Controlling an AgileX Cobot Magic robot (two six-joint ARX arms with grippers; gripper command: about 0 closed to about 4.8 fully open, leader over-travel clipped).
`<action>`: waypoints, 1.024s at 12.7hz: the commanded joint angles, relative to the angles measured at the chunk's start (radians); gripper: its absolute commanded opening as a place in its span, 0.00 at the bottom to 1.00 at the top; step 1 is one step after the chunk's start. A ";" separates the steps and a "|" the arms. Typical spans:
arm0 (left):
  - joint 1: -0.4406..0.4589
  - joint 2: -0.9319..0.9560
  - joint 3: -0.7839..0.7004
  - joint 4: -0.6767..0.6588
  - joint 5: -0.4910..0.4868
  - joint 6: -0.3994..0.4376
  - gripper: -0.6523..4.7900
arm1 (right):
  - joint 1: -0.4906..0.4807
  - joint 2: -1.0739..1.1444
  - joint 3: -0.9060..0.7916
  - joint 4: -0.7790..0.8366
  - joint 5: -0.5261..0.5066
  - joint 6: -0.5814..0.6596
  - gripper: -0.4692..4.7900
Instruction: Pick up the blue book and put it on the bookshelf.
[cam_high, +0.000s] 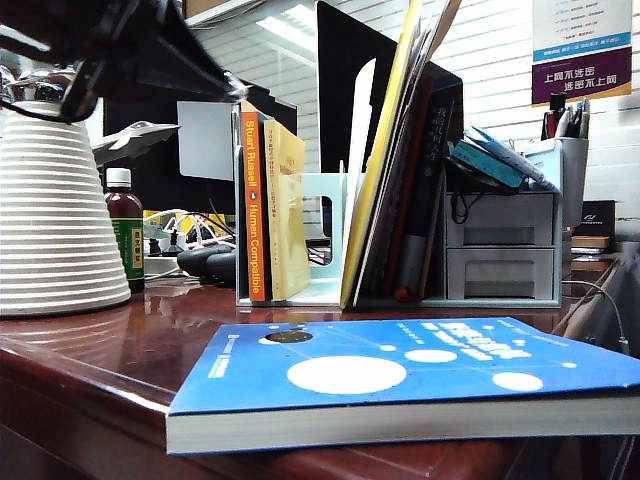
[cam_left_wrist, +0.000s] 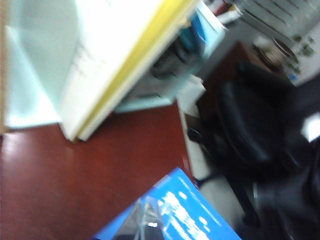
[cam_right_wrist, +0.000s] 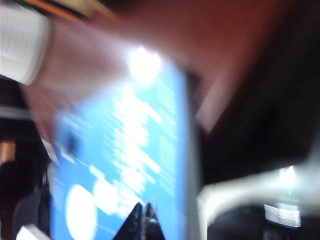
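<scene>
The blue book (cam_high: 400, 370) lies flat on the brown table near its front edge, cover up, showing white circles and a black dot. Behind it stands the bookshelf (cam_high: 325, 200), a pale mint rack holding upright and leaning books. In the left wrist view my left gripper (cam_left_wrist: 144, 210) hovers over a corner of the blue book (cam_left_wrist: 200, 217), fingers together and holding nothing; the bookshelf (cam_left_wrist: 30, 75) is beyond it. In the right wrist view my right gripper (cam_right_wrist: 143, 205) is shut, its black tips together above the cover of the blue book (cam_right_wrist: 150, 125). Both wrist views are blurred.
An orange-spined book (cam_high: 253, 200) stands in the rack, and a yellow-edged one (cam_high: 385, 150) leans. A grey drawer organiser (cam_high: 500, 250) sits at the right, a white ribbed base (cam_high: 55, 210) and a bottle (cam_high: 124, 235) at the left. A black office chair (cam_left_wrist: 250, 125) stands beyond the table edge.
</scene>
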 joint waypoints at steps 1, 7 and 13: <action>-0.002 -0.002 0.003 0.013 0.004 0.006 0.11 | 0.001 0.132 -0.073 0.105 -0.108 -0.006 1.00; -0.002 -0.002 0.003 0.013 0.000 0.006 0.11 | 0.018 0.463 -0.072 0.313 -0.248 -0.009 1.00; -0.001 -0.002 0.003 0.012 0.000 0.012 0.11 | 0.097 0.521 -0.066 0.352 -0.330 -0.003 0.08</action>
